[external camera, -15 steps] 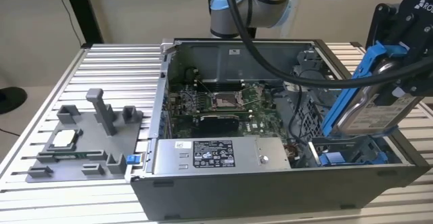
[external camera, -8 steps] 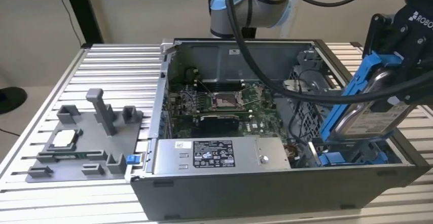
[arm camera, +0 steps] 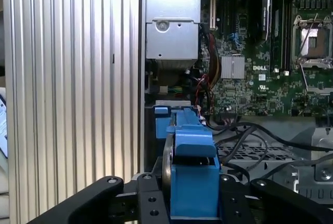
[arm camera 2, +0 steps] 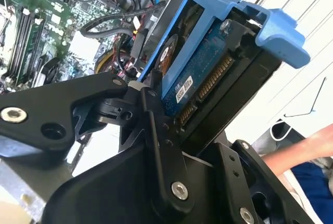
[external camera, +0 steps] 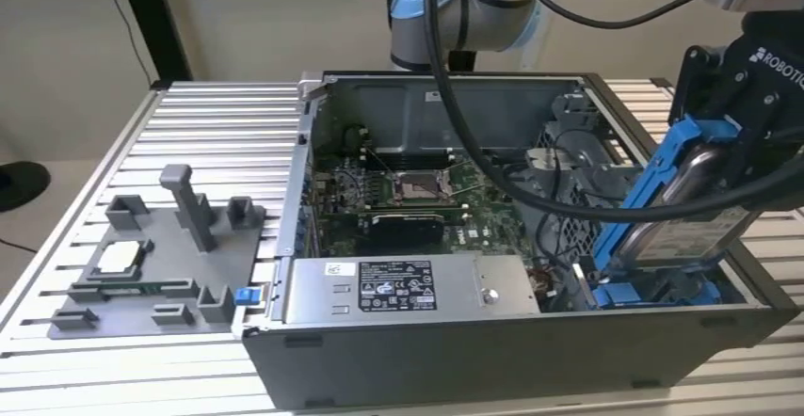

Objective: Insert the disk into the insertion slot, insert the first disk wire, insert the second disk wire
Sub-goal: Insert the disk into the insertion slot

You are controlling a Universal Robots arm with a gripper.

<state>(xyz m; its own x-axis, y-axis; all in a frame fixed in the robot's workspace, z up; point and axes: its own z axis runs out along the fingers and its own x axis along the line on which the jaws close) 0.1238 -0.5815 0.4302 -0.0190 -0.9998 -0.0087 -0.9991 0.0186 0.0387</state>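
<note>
The table (external camera: 188, 115) carries the open computer case (external camera: 503, 350), and the insertion slot (external camera: 581, 232) sits in its corner at the exterior view's right. The disk (external camera: 688, 223) stands steeply tilted with its lower end dipping into that slot, not yet seated. My pincer (arm camera: 192, 193) pinches its upper end across the blue carrier. I judge I should square the carrier with the bay walls, stay clear of the black cables (external camera: 590, 215), and press evenly.
</note>
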